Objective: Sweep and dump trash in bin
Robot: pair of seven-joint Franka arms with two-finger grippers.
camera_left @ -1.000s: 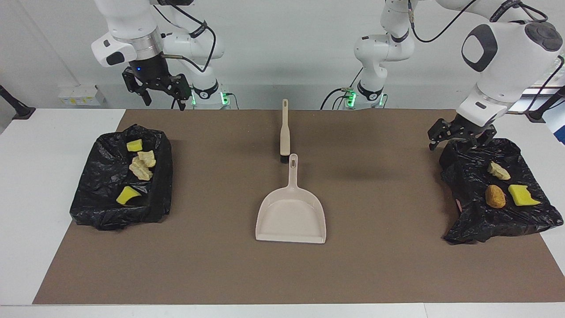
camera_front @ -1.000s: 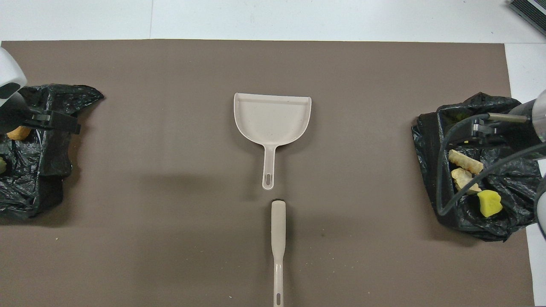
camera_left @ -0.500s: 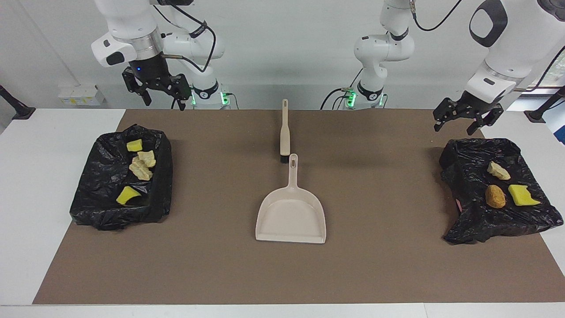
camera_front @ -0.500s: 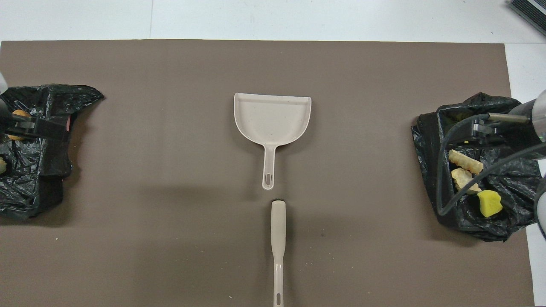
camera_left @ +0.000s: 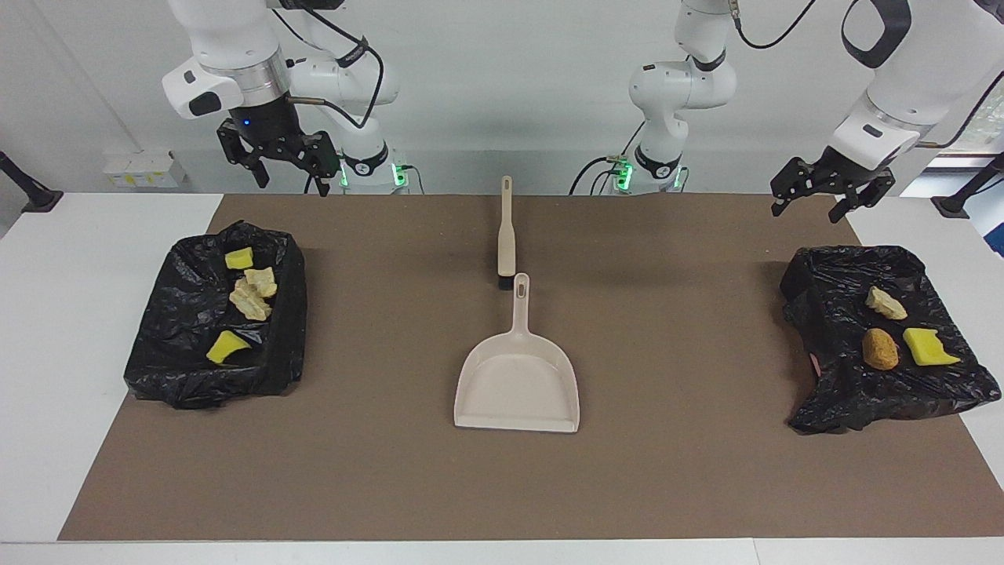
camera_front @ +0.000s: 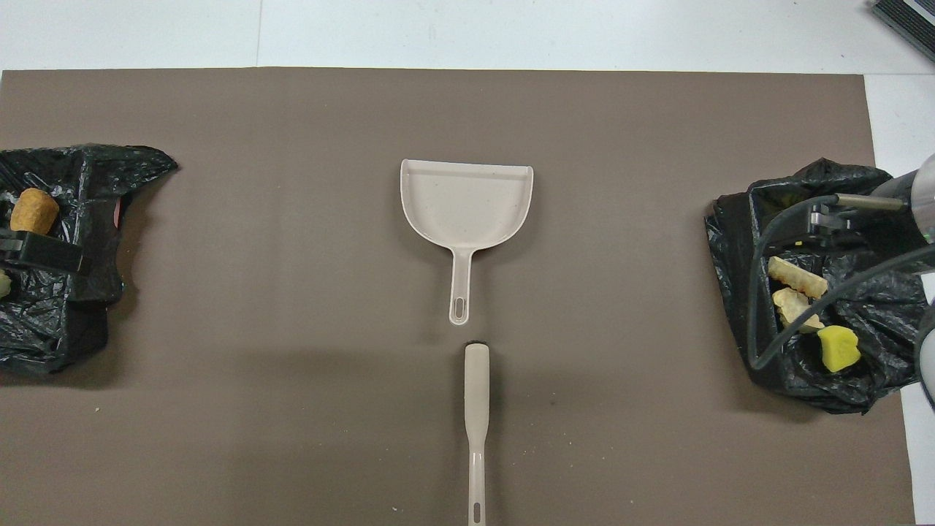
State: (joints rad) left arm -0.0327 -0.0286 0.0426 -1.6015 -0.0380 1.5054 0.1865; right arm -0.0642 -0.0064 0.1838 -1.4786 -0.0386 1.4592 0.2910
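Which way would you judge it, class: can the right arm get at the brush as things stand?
Probably yes. The right gripper hangs open and empty high over the table, and the brush lies alone on bare mat, with only the dustpan at its bristle end.

Trash [camera_left: 249, 298] in two black bags [camera_left: 180, 345]
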